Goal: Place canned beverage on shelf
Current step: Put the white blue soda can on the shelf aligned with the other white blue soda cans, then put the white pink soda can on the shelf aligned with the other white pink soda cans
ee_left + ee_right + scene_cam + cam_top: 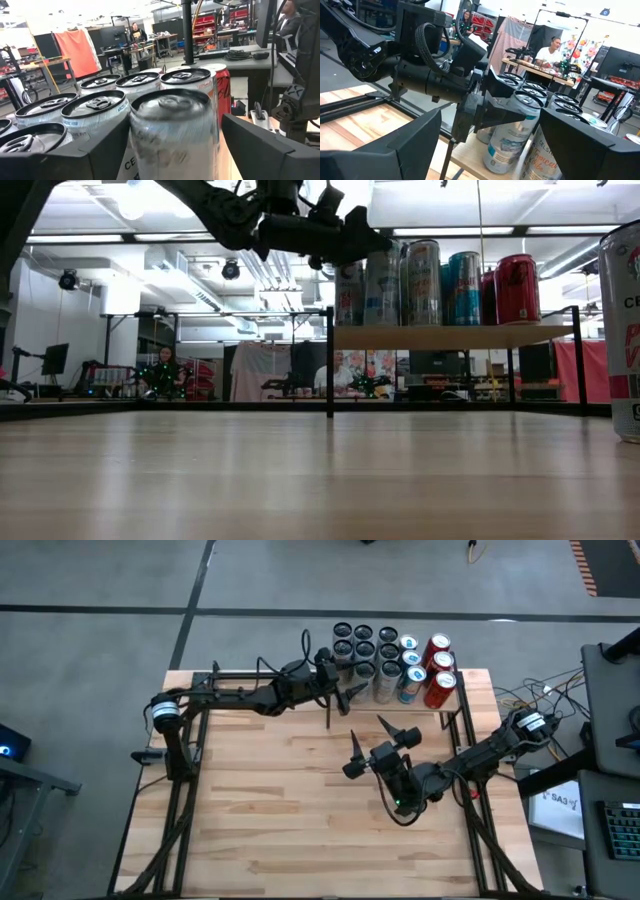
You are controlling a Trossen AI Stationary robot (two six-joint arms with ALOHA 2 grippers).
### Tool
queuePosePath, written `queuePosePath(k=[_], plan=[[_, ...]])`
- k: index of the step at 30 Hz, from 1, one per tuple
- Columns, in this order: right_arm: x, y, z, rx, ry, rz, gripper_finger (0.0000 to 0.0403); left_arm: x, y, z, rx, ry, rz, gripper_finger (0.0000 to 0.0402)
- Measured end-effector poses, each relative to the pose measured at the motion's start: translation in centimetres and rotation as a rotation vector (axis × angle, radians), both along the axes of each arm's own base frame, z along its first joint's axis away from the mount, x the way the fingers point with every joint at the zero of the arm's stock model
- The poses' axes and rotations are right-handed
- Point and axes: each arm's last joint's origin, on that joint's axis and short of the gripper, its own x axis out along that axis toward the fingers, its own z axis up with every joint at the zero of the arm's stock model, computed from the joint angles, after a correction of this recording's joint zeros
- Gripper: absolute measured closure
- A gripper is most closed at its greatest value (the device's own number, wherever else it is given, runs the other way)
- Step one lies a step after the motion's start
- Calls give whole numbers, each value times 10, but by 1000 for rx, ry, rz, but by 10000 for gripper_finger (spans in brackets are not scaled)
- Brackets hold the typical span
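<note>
Your left gripper [352, 692] is up at the shelf [450, 337], at the table's far edge. In the left wrist view a silver can [172, 135] stands upright between its two dark fingers [260, 150], with a sliver of air on each side — the jaws look parted around it rather than pressed on, though you can't be sure of contact on the nearer finger. From the right wrist view you see the same fingers flanking that can [512, 132] at the front of the row, and its base appears to rest on the board.

The shelf is a light-wood board on thin black posts [329, 360], raised above the tabletop [300, 800]. It is crowded: dark-lidded silver cans [360, 645] in back rows, blue-and-white cans [410, 670] beside them, red cans [438, 668] on the right end. In the low view the cans stand upright in a line along the board, the red can [517, 288] clearest.

Your right gripper [382, 745] hovers over the middle of the table, well apart from the shelf, fingers spread wide and holding nothing — it points toward the left arm.

One more can [625, 330] stands close to the low camera at the picture's right edge, partly cut off.

People [551, 50] are seated at benches in the room beyond.
</note>
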Motion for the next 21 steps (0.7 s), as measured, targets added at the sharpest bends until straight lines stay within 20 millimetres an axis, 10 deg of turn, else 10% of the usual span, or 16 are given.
queuePosePath(k=[21], plan=[[0, 0, 0, 0, 0, 1, 75, -12, -4, 16, -15, 45, 0, 97]])
